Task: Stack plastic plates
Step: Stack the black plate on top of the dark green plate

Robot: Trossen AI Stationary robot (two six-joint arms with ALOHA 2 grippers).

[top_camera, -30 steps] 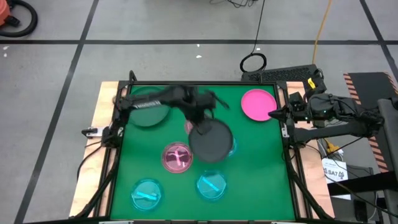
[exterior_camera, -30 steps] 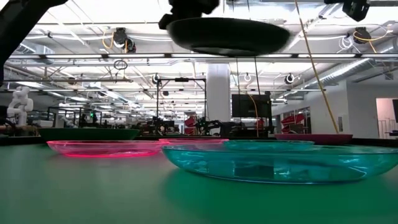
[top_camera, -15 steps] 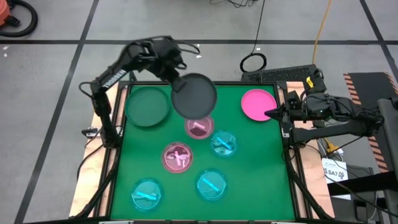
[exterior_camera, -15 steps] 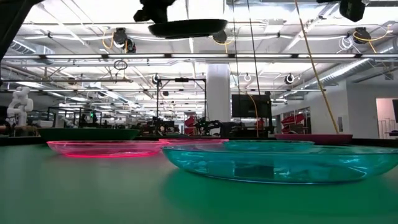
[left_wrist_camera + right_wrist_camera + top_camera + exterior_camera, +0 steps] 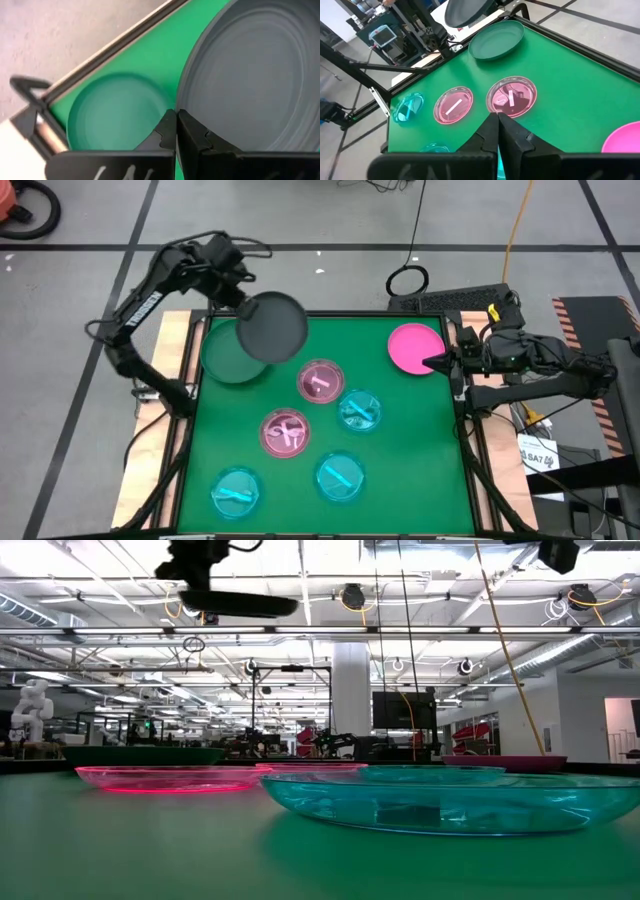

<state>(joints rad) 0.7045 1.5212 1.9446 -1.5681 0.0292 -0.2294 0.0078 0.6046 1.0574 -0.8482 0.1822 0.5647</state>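
Observation:
My left gripper [image 5: 243, 302] is shut on a dark grey plate [image 5: 271, 328], held high above the table's far left part; the low view shows this plate [image 5: 240, 605] well above the table. Below it a dark green plate [image 5: 226, 355] rests flat on the green mat, partly covered in the high view. Two translucent pink plates [image 5: 320, 381] [image 5: 285, 432] and three cyan plates [image 5: 359, 410] [image 5: 340, 477] [image 5: 237, 491] lie flat on the mat. My right gripper [image 5: 438, 363] is shut beside the right rim of the magenta plate [image 5: 413, 347]; no touch shows. My left gripper pinches the dark grey plate's rim [image 5: 182, 106] between its two fingers, coming from the table's far left side. The plate is lifted clear and sits roughly level, stretching away from the fingers over the dark green plate [image 5: 117, 117].
The mat's raised dark frame [image 5: 195, 370] borders the work area, with wooden boards outside it. Bare mat [image 5: 420, 440] lies along the right side and near the far middle. The right arm [image 5: 540, 360] reaches in from the right edge.
My left gripper, still shut on the dark grey plate, has swung from over the table's middle toward the far left corner. The plate stayed lifted and now hangs partly over the dark green plate, uncovering the pink and cyan plates in the middle.

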